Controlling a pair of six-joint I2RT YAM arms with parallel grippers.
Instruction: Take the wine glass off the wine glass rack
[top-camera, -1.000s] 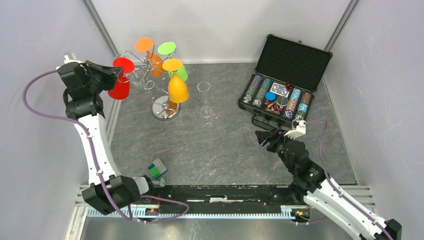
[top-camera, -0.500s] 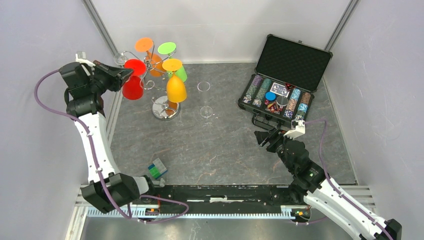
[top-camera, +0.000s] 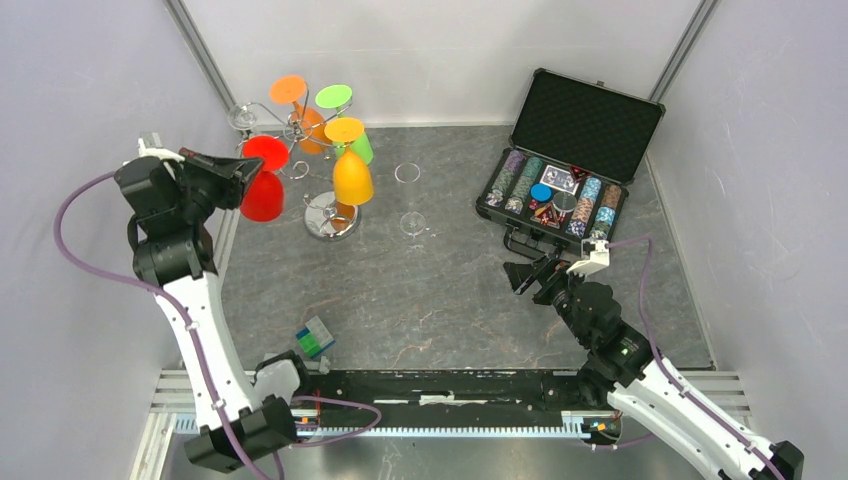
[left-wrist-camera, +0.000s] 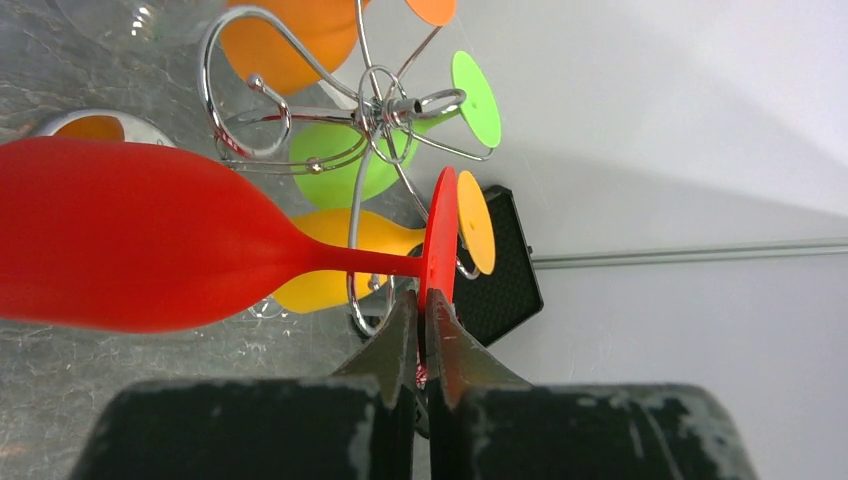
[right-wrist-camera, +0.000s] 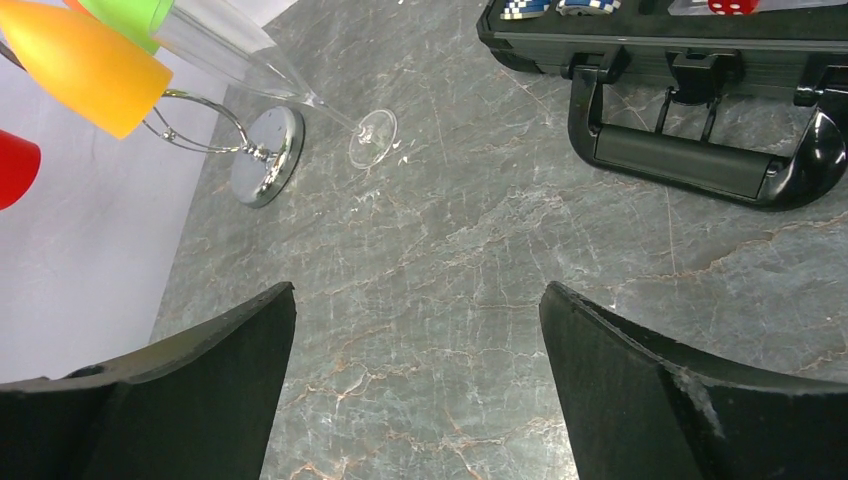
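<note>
- Wine glass (top-camera: 262, 195), the red one, has swung nearer, now at nine o'clock of the wine glass rack (top-camera: 318, 212), apparently free of it.
- Left gripper (left-wrist-camera: 421, 305) clamps its foot.
- Right gripper (right-wrist-camera: 417, 295) has spread wide, empty.

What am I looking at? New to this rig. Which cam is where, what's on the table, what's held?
Two robot arms sit at the near edge of the table, each ending in a two-finger pincer. The wide picture looks down from above and behind them; the other two come from wrist cameras. On the table: a silver wire wine glass rack hung with orange, green and yellow glasses, a clear wine glass, an open poker chip case, a small green-and-blue box. The left pincer is shut on the foot of a red wine glass beside the rack. The right pincer is open, holding nothing.
</note>
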